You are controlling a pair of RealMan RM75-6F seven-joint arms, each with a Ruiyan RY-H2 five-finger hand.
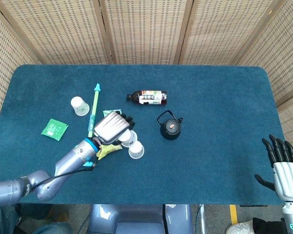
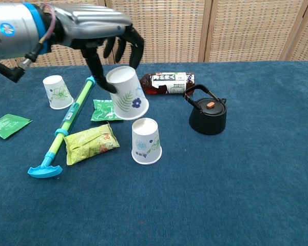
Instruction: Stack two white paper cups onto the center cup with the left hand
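Observation:
My left hand (image 1: 111, 126) (image 2: 95, 28) holds a white paper cup with a leaf and flower print (image 2: 127, 99) (image 1: 127, 138) upside down and tilted in the air. It hangs just above and to the left of the center cup (image 2: 146, 140) (image 1: 136, 149), which stands upside down on the blue table (image 1: 210, 107). Another white cup (image 2: 57, 91) (image 1: 79, 106) stands upside down at the far left. My right hand (image 1: 284, 171) hangs above the table's near right corner with its fingers spread and nothing in it.
A turquoise stick (image 2: 66, 124) lies left of the center cup, with a yellow-green packet (image 2: 90, 142) and a green packet (image 2: 107, 109) beside it. A black kettle (image 2: 208, 111) and a lying tea bottle (image 2: 166, 83) are to the right and behind. A green sachet (image 2: 6, 125) lies far left.

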